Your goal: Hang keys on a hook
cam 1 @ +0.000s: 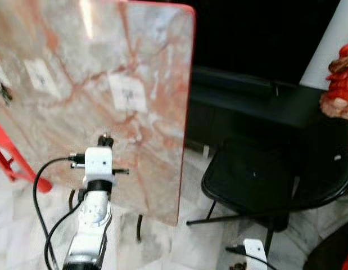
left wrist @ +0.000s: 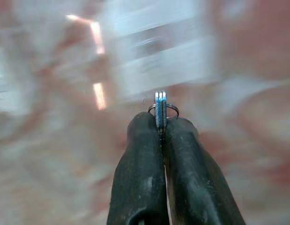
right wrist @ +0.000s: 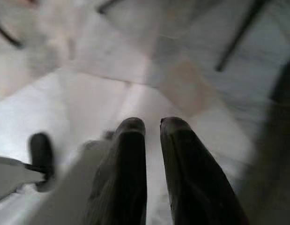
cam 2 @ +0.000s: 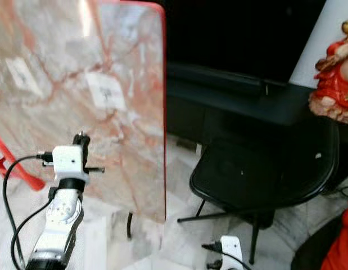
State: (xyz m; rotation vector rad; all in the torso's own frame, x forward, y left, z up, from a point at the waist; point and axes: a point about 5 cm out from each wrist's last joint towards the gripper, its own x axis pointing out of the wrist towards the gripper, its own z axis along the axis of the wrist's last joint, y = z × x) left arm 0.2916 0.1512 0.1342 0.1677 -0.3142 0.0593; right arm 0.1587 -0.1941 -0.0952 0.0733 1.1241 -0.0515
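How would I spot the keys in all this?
Find the big pink marbled board standing on the left. The left arm's tool reaches toward it, fingers pinched shut. The keys are the thin bluish metal blades on a small wire ring poking out between those black fingertips.

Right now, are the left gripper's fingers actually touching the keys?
Touching. In the left wrist view the left gripper has its two black fingers pressed shut on the keys, whose edges and ring stick out past the tips.

Silver left arm (cam 1: 88,225), white wrist block, black cables; 2 black fingers (left wrist: 140,173).
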